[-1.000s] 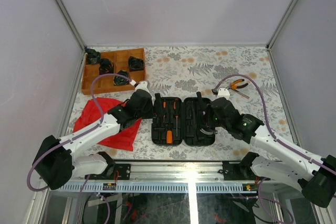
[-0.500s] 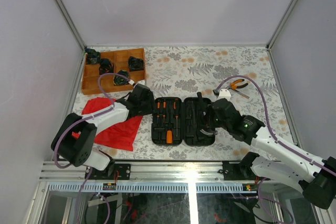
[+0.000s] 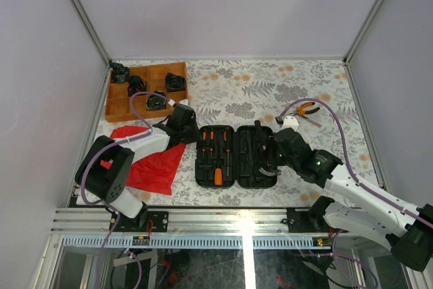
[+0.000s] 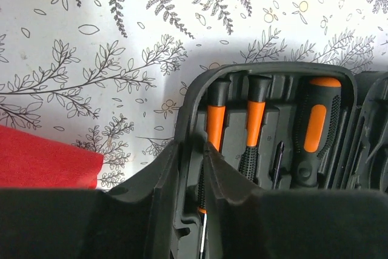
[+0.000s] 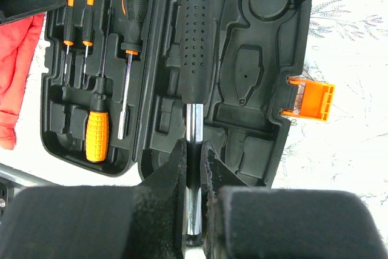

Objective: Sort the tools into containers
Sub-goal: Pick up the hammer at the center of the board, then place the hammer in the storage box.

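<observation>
We're running partway: case [image 3: 238, 182] open at table's [image 3: 270, 86] near edge, screwdrivers [image 3: 216, 150] seated left. Right gripper [image 5: 193, 148] clamping a black-handled hammer [image 5: 195, 40] over its right half; left gripper [image 4: 195, 151] nearly closed over the case's left rim, hold unclear. Pliers [image 3: 308, 108] waiting by right edge.

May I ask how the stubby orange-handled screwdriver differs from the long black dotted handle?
The stubby orange-handled screwdriver, the shorter, lies free in a left-half slot; the long black dotted handle is gripped by its chrome shaft in the right tool. Both lie over the open black case.
</observation>
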Action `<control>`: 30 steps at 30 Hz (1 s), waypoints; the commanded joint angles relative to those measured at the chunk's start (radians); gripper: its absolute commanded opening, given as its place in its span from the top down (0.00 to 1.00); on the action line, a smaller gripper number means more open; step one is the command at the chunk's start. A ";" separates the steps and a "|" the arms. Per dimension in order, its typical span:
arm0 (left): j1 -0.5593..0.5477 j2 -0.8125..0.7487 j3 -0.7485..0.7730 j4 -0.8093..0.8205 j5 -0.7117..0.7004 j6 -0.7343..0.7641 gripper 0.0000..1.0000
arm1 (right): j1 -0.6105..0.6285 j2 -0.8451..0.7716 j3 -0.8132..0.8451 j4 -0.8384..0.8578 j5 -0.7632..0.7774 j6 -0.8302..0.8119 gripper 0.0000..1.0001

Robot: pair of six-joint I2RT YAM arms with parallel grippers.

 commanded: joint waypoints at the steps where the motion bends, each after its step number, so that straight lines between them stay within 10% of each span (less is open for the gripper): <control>1: 0.013 0.005 -0.009 0.054 -0.003 -0.021 0.84 | -0.001 -0.024 0.012 0.039 0.010 0.020 0.99; 5: 0.016 -0.020 -0.051 0.058 -0.015 -0.096 1.00 | -0.001 -0.023 0.009 0.038 0.018 0.026 1.00; 22: -0.113 -0.204 -0.246 0.100 -0.095 -0.406 0.99 | -0.001 0.069 0.047 0.048 0.066 -0.158 1.00; 30: -0.114 -0.214 -0.236 0.067 -0.108 -0.382 0.69 | -0.002 0.170 0.055 0.103 0.093 -0.300 1.00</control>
